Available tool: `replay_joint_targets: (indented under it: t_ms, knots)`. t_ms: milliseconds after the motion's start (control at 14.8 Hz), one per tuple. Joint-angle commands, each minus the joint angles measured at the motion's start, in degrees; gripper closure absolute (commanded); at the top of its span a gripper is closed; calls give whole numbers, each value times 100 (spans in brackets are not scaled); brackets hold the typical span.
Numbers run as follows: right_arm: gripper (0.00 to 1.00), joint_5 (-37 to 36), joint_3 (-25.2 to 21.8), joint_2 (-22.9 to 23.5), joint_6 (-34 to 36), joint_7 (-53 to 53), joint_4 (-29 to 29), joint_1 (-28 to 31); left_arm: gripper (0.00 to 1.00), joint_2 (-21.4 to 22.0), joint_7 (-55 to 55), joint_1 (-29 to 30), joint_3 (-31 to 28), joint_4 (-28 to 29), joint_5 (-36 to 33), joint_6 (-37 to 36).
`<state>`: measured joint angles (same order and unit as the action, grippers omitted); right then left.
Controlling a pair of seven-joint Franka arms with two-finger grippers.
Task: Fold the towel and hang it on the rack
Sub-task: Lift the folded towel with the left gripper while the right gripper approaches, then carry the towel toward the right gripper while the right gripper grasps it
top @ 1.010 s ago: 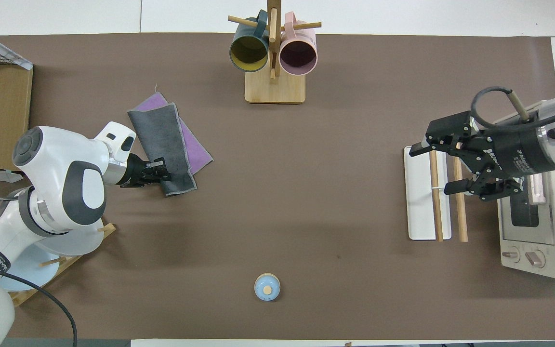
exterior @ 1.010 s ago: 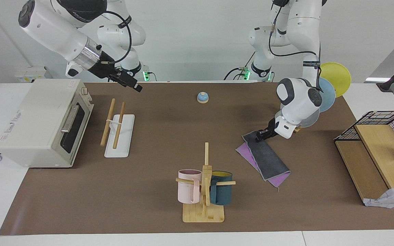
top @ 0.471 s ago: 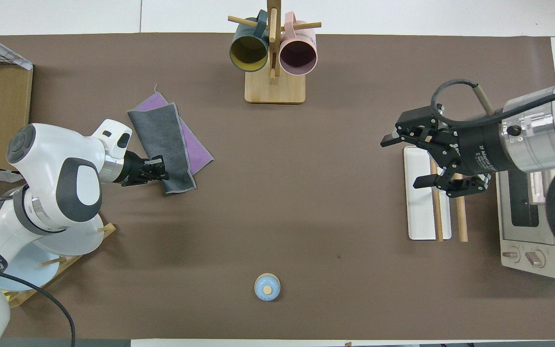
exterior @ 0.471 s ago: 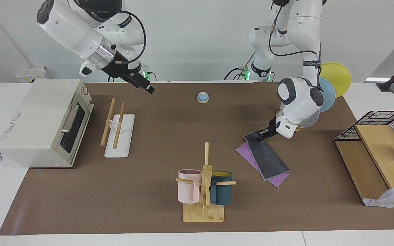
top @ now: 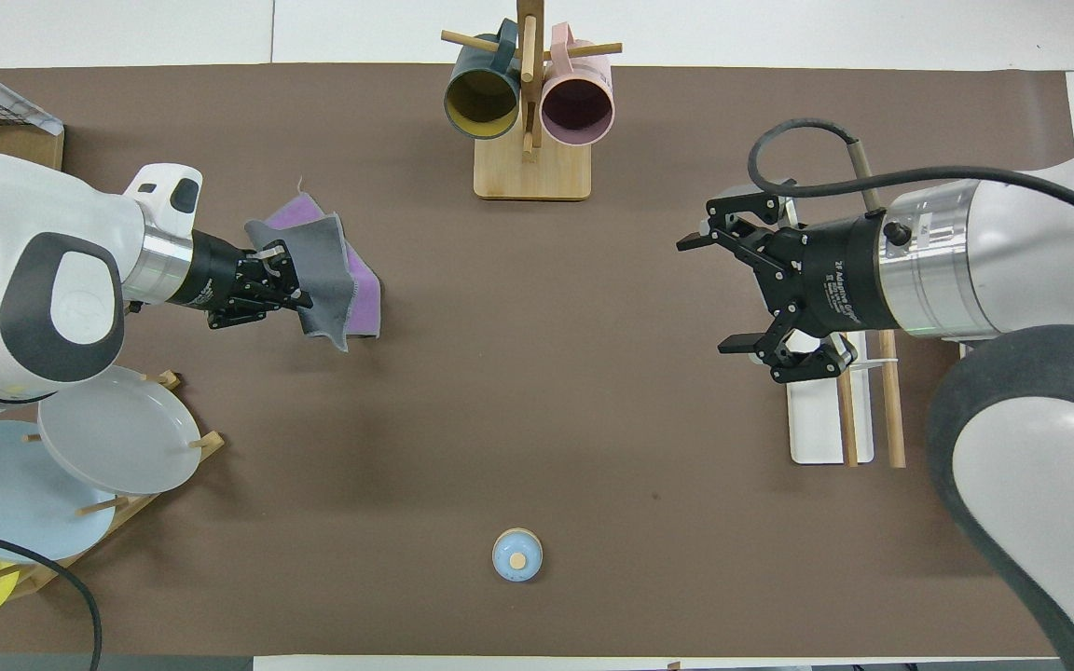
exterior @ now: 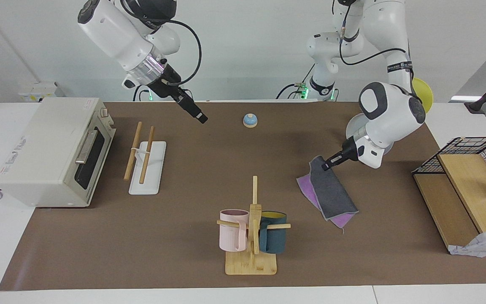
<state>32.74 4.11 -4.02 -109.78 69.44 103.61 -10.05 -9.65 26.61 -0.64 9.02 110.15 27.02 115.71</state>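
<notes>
We see two glossy white arms w/ dark grey joint caps, black cables looped along them, silver wrist collars w/ small lettering, black pincers, green lights at bases.

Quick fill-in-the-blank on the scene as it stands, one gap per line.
1. The left tool grips the ____ edge of the towel.
2. The rack stands beside the ____.
3. The right tool hangs with its fingers ____.
4. The mug tree holds ____ mugs.

Missing: lifted; toaster oven; open; two
</notes>
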Motion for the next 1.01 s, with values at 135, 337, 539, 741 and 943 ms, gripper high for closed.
replay_joint_targets:
  t_ms: [135,337,539,741,943]
  knots:
    - [0,154,2,-292,-376,992,492,-346,100,446,2089,-59,169,-310,-91,-506]
    - [0,242,2,-292,-964,1422,686,-909,100,666,3626,-59,493,-503,-82,-681]
    - [0,259,2,-214,-1396,1835,678,-1226,100,763,4990,-59,942,-749,-82,-717]
    - [0,330,2,-55,-1844,2317,642,-1639,100,868,6073,-59,1373,-785,-56,-690]
    - [0,347,2,147,-1881,2548,625,-1895,100,948,7232,-68,1628,-776,-65,-638]
